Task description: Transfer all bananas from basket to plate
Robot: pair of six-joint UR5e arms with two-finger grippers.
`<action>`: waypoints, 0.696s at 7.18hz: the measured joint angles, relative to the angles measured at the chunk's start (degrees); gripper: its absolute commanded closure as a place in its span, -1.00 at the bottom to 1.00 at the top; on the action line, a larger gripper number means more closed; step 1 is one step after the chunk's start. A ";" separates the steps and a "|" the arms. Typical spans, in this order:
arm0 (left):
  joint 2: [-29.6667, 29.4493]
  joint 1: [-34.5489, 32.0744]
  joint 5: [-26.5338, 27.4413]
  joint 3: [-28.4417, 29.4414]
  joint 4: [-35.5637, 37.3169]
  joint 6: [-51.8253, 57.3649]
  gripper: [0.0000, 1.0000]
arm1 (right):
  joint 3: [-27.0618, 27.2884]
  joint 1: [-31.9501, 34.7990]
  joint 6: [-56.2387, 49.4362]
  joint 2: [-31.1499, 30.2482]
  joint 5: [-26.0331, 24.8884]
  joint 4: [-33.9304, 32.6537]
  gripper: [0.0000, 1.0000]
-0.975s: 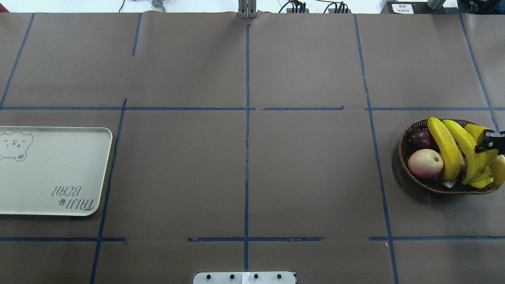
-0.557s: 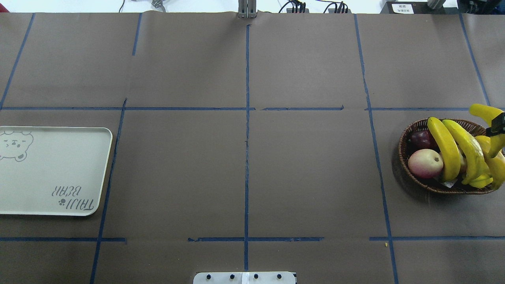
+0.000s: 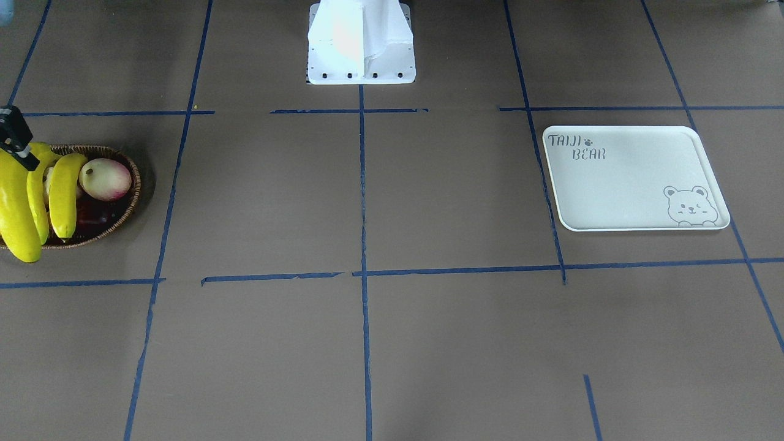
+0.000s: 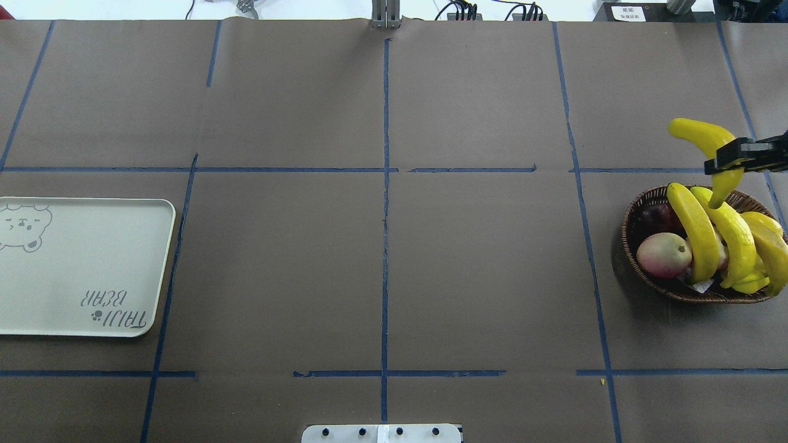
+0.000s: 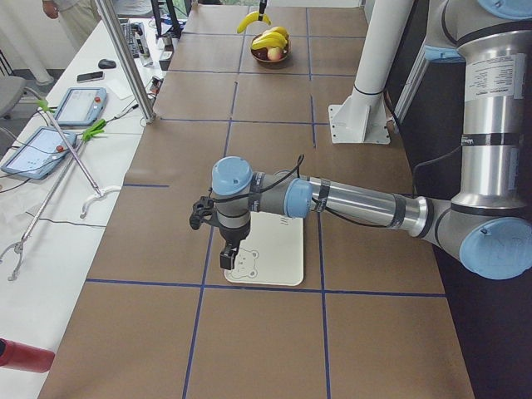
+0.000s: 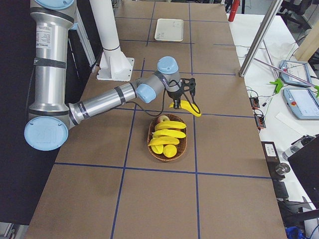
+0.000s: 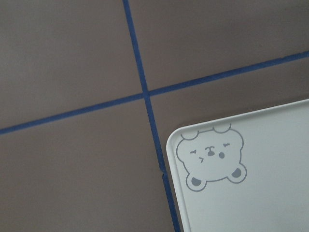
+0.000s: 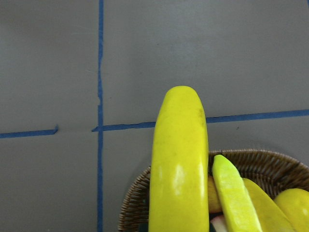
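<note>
My right gripper (image 4: 732, 157) is shut on one yellow banana (image 4: 702, 138) and holds it in the air above the far rim of the brown wicker basket (image 4: 634, 215). The held banana is in the middle of the right wrist view (image 8: 178, 164). Three more bananas (image 4: 695, 231) lie in the basket. The cream plate (image 4: 80, 271) with the bear print sits at the table's left side, with nothing on it. My left gripper (image 5: 226, 258) hangs over the plate's bear corner (image 7: 212, 164); I cannot tell whether it is open or shut.
A round pink-cream fruit (image 4: 663, 255) and a dark red fruit (image 4: 656, 216) share the basket. The robot's white base (image 3: 361, 43) stands at the near table edge. A side bench with tablets (image 5: 75, 104) runs along the far edge.
My right gripper has lifted the banana out of the basket, and it has moved up and towards the far side. The other bananas have settled a little in the basket.
</note>
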 measured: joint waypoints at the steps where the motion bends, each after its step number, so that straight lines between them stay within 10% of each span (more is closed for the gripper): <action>1: -0.80 1.11 -1.82 -0.17 -1.46 -1.77 -1.00 | -0.14 -2.50 1.19 2.57 0.11 0.49 1.00; 5: -5.36 9.24 -11.39 -0.79 -13.81 -35.03 -1.00 | -3.40 -11.92 18.10 9.64 -0.05 17.88 1.00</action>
